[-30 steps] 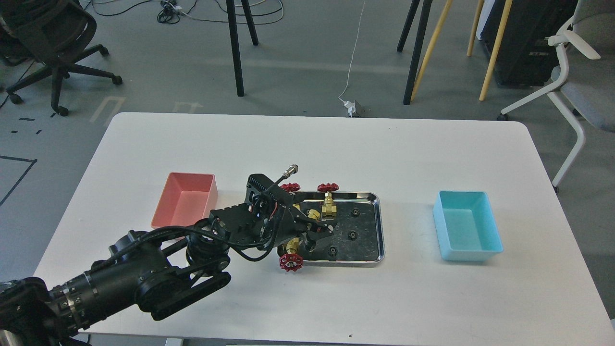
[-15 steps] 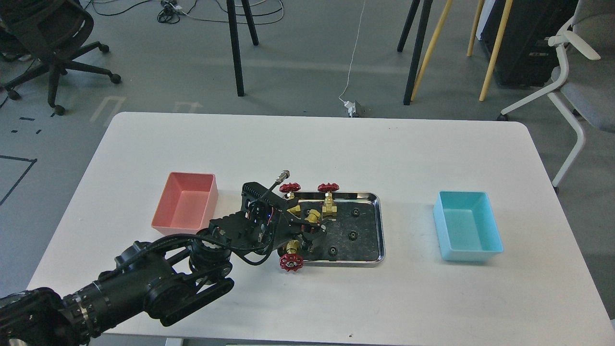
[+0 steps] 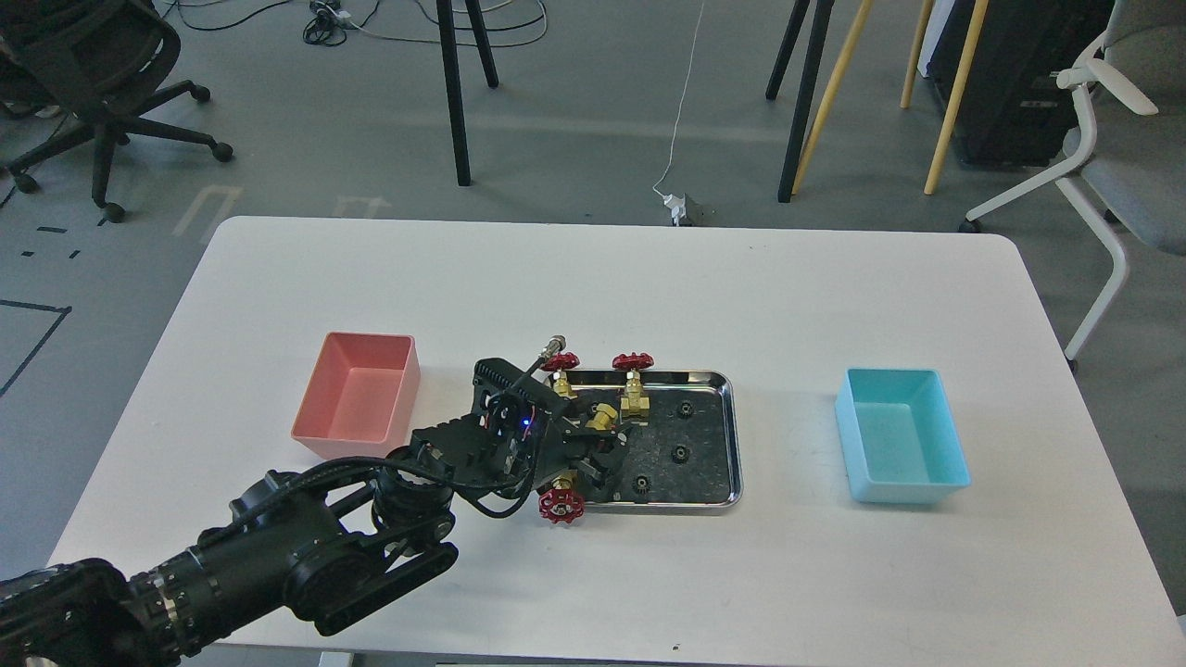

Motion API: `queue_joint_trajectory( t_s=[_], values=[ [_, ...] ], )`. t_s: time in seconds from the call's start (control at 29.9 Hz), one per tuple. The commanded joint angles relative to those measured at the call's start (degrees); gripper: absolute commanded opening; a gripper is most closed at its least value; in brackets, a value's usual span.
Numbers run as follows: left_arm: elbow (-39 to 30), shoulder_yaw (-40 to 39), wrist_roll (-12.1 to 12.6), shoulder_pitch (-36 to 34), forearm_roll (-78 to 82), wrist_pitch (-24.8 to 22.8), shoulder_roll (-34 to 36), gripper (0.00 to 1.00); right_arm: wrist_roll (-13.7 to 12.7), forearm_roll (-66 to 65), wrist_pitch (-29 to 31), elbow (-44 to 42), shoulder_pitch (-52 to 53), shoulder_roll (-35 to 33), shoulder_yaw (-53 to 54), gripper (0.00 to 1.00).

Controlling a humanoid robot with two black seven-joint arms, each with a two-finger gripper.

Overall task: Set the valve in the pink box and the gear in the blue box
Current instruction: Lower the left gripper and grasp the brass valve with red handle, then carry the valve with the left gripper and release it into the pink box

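Note:
A shiny steel tray (image 3: 732, 435) in the middle of the table holds the valves and the gears. One valve (image 3: 561, 505) lies at the tray's front left corner, its red handwheel over the rim. Two valves (image 3: 633, 363) stand at the back left, and a brass body (image 3: 602, 417) lies between them. Small black gears (image 3: 679, 452) lie on the right half of the tray. My left gripper (image 3: 600, 456) hangs low over the tray's left part, just behind the front valve; its dark fingers cannot be told apart. The pink box (image 3: 357, 396) stands to the left, the blue box (image 3: 901, 435) to the right; both are empty.
The white table (image 3: 593, 287) ends at a front edge close below my left arm. Chairs, stand legs and cables are on the floor beyond the far edge. My right arm is out of view.
My left gripper has sunk lower over the tray's left part, nearer the front valve. The valves, gears and boxes have not moved.

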Motion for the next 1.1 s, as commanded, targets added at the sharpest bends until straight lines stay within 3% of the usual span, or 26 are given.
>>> queue_joint_trajectory(
  t_s=[0.0, 0.3, 0.63, 0.84, 1.07],
  values=[
    [-0.31, 0.00, 0.11, 0.02, -0.01, -0.35, 0.13, 0.44, 0.00, -0.01, 0.00, -0.01, 0.09, -0.01, 0.00, 0.99],
    [-0.83, -0.09, 0.55, -0.25, -0.01, -2.11, 0.22, 0.27, 0.09, -0.01, 0.00, -0.10, 0.09, 0.08, 0.00, 0.99],
    [-5.05, -6.15, 1.69, -4.19, -12.84, -3.51, 1.27, 0.27, -0.09, -0.28, 0.00, -3.17, 0.79, 4.11, -0.09, 0.99],
    [-8.74, -8.09, 1.70, -8.51, -21.20, -3.78, 10.75, 0.27, -0.88, -0.81, 0.00, -3.88, 3.86, 6.23, -0.44, 0.99],
    [-13.22, -8.00, 0.55, -6.76, -21.47, -2.29, 25.60, 0.28, -1.23, -0.81, 0.00, -3.88, 5.36, 6.93, -0.44, 0.99]
  ],
)
